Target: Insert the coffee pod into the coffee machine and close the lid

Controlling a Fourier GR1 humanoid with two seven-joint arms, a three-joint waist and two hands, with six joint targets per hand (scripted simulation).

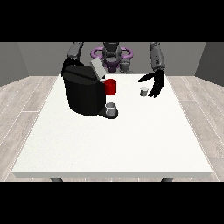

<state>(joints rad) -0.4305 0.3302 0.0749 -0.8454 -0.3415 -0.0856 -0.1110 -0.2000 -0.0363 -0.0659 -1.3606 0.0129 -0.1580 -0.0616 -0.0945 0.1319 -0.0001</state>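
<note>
Hovering with fingers spread just beside small grey coffee pod (144, 91): hand at view's right (156, 84), coffee machine (83, 89) lid (98, 69) raised

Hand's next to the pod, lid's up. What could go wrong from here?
1. The hand at the view's right hangs with straight fingers beside the small grey pod, not yet holding it; closing in could knock it over or push it away.
2. The red pod holder is fixed to the front of the black coffee machine, so carrying the pod across may clip it.
3. The raised lid could get bumped shut early.
</note>
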